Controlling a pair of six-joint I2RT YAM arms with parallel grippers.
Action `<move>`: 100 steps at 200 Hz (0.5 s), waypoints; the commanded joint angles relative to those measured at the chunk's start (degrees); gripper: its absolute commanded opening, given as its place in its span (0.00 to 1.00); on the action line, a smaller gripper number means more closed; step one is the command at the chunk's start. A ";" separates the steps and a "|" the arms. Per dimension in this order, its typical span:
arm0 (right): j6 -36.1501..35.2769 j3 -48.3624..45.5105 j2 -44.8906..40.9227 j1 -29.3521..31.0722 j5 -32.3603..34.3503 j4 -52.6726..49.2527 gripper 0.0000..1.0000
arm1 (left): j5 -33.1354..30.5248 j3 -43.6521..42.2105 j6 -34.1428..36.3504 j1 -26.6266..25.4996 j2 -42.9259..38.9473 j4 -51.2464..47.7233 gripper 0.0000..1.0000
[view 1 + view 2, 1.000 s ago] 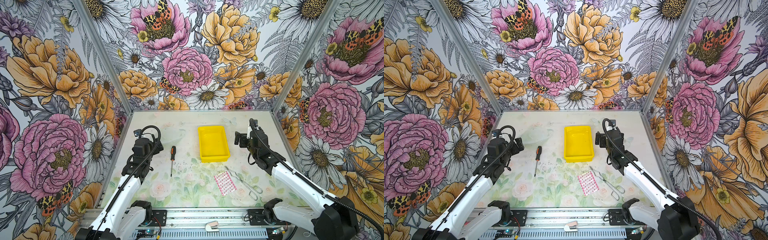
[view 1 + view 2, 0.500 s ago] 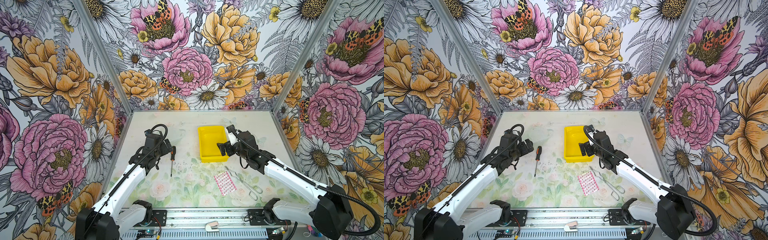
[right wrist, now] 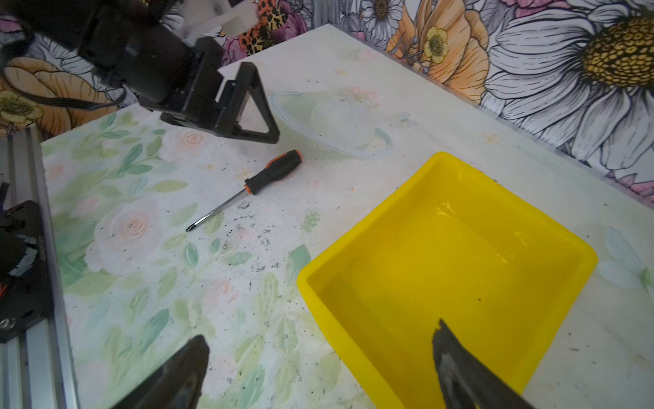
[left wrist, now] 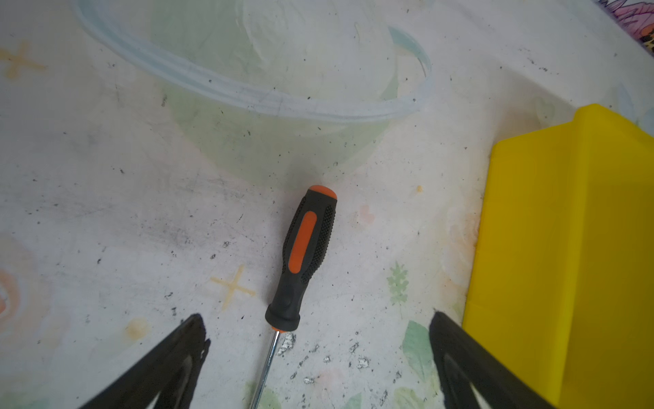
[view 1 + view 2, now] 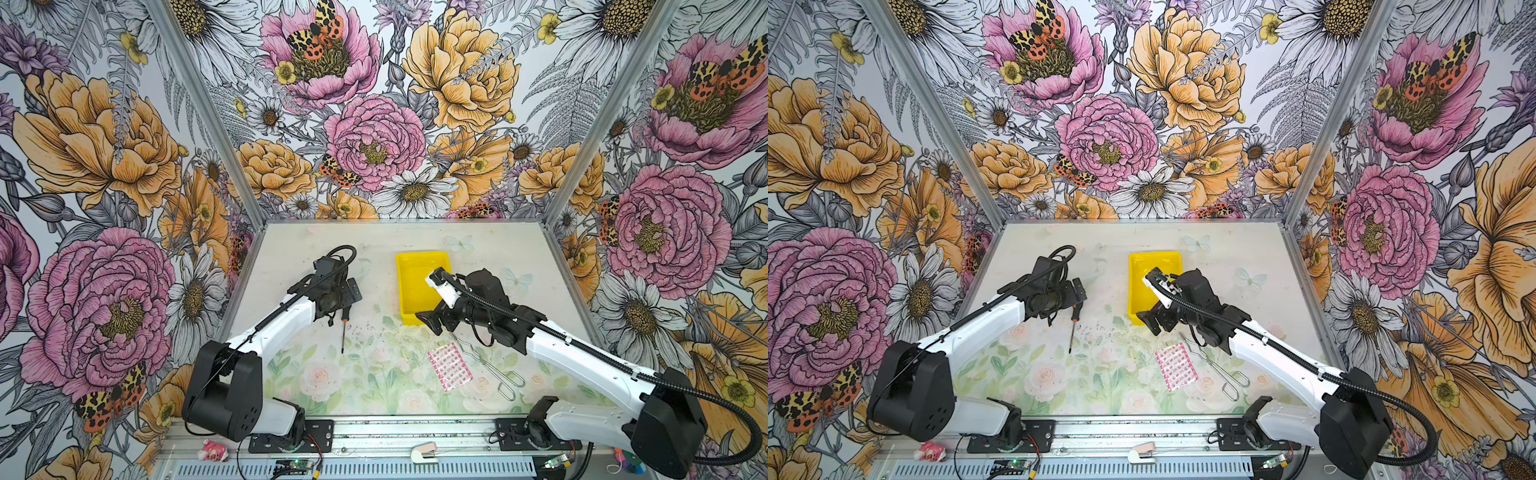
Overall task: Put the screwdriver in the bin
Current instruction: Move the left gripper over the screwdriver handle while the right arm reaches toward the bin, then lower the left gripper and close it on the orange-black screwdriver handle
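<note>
Our left claw [image 4: 316, 317] hangs spread over the screwdriver [image 4: 304, 248] beside the bin [image 4: 566, 248]; closing off-centre could roll it away

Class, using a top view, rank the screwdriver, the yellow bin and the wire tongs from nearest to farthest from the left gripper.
1. Screwdriver: just under the left gripper, left of centre.
2. Yellow bin: off to the right, mid-table.
3. Wire tongs: farthest, at the front right of the table.
</note>
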 commanded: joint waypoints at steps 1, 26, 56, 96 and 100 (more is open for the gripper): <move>-5.65 -0.98 -2.13 2.34 -4.04 -1.81 0.99 | 0.89 3.20 0.33 -0.34 3.48 -0.25 0.99; -8.36 -0.64 -0.74 3.35 -6.24 -1.87 0.99 | 2.45 5.95 1.85 -0.34 7.74 -0.73 0.99; -10.78 2.03 2.26 3.82 -9.22 -2.43 1.00 | 2.29 9.25 4.42 -0.30 12.17 -2.70 0.99; -13.88 3.06 3.58 5.01 -9.59 -3.24 0.99 | 2.30 10.69 5.31 -0.27 16.53 -3.63 0.98; -13.90 3.26 3.45 4.97 -9.42 -3.29 1.00 | 2.44 10.87 5.29 -0.27 16.96 -3.68 0.97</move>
